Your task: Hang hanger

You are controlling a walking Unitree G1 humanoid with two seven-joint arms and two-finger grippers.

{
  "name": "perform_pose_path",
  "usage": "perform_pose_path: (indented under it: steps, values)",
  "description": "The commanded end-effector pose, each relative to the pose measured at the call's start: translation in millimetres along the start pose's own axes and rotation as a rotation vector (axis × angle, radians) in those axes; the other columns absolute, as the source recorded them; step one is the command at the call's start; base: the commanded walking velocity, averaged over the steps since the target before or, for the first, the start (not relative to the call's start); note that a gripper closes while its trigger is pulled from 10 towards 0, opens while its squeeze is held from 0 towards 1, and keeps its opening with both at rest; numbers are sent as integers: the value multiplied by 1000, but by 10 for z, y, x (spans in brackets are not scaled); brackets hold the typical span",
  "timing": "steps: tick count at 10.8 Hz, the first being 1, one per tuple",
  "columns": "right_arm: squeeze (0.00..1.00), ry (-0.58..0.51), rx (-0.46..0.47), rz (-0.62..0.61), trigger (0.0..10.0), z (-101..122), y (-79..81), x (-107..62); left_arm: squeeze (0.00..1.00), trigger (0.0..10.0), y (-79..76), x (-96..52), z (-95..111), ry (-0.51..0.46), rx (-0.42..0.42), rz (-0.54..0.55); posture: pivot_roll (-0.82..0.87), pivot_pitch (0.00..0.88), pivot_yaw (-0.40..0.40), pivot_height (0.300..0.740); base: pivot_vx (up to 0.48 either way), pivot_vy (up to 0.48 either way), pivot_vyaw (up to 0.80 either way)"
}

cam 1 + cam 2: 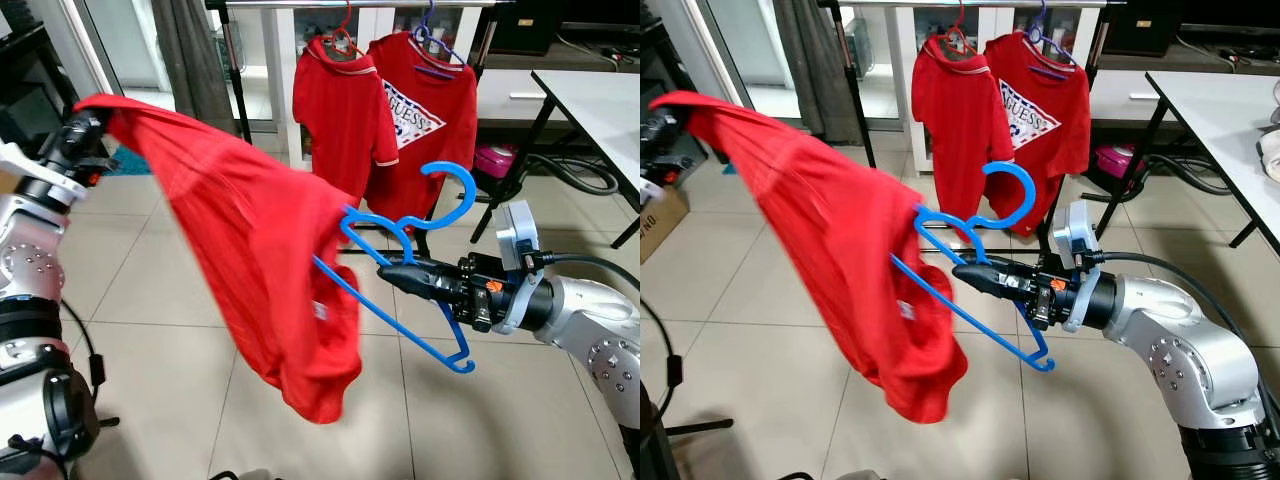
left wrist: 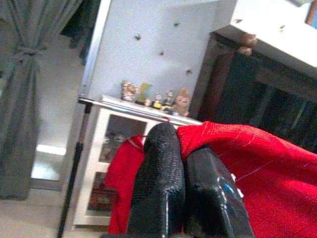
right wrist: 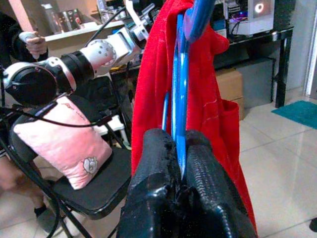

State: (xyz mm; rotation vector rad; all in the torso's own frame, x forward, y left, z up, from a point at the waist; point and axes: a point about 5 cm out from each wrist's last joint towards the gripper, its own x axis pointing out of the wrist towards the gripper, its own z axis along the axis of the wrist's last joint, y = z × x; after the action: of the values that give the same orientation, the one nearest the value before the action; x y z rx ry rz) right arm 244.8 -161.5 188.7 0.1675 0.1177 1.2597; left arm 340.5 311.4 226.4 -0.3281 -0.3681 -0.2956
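A red shirt (image 1: 250, 240) hangs stretched in the air in front of me. My left gripper (image 1: 88, 128) is shut on its upper corner at the far left; the left wrist view shows red cloth pinched between the fingers (image 2: 163, 178). A blue plastic hanger (image 1: 405, 255) has one arm pushed into the shirt, hook pointing up to the right. My right gripper (image 1: 392, 272) is shut on the hanger near its neck, and its fingers (image 3: 158, 188) clamp the blue bar (image 3: 179, 99). A metal clothes rail (image 1: 350, 5) crosses the top, behind the shirt.
Two red shirts (image 1: 385, 120) hang on hangers from the rail at the back. A white table (image 1: 600, 100) stands at the right with cables beneath. A dark curtain (image 1: 195, 60) is at the back left. A chair with a pink pillow (image 3: 59, 144) and a person's hand (image 3: 34, 44) lie behind.
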Motion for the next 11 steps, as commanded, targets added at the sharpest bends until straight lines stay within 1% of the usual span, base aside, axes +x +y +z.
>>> perform_pose_path:
  steps: [1, 2, 3, 4, 5, 6, 7, 8, 9, 10, 11]
  values:
    - [0, -19, -17, -4, 10000, 48, 0, -32, 0, 0, 24, 41, 78, -6, 56, 36, -107, 0, 61, 740, 0, 0, 0]
    - [0, -22, -17, -4, 10000, 50, -2, -26, 0, 627, 18, 55, 19, 37, 96, 45, -107, 0, 60, 740, 0, 0, 0]
    - [0, -29, -18, -3, 10000, 57, 0, -9, 0, 10000, -28, 79, -81, 100, 126, 19, -107, 0, 59, 740, 0, 0, 0]
    - [0, -38, -17, -6, 10000, 53, 6, 22, 1000, 10000, -48, 55, -220, 196, 148, -3, -105, 0, 57, 740, 0, 0, 0]
    - [0, -51, -16, -14, 10000, 50, 13, 50, 1000, 10000, 60, -42, -296, 276, 214, 82, -105, 0, 62, 740, 0, 0, 0]
    - [0, -60, -20, -33, 10000, 50, 3, 68, 1000, 10000, 233, -180, -335, 310, 270, 234, -106, 0, 71, 740, 0, 0, 0]
    - [0, -63, -25, -68, 10000, 45, -27, 78, 1000, 10000, 339, -323, -397, 335, 283, 328, -106, 0, 73, 740, 0, 0, 0]
    - [0, -64, -22, -109, 10000, 36, -52, 90, 1000, 10000, 345, -416, -483, 358, 260, 320, -113, 0, 71, 740, 0, 0, 0]
    - [0, -63, -25, -221, 10000, 32, -132, 124, 1000, 10000, 211, -408, -602, 374, 229, 221, -117, 0, 64, 740, 0, 0, 0]
    - [0, -76, -24, -305, 10000, 42, -190, 158, 1000, 10000, -53, -310, -716, 373, 196, 63, -108, 0, 53, 740, 0, 0, 0]
    - [0, -98, -38, -401, 10000, 65, -246, 230, 1000, 10000, -599, -210, -867, 381, 147, -218, -106, 0, 50, 740, 0, 0, 0]
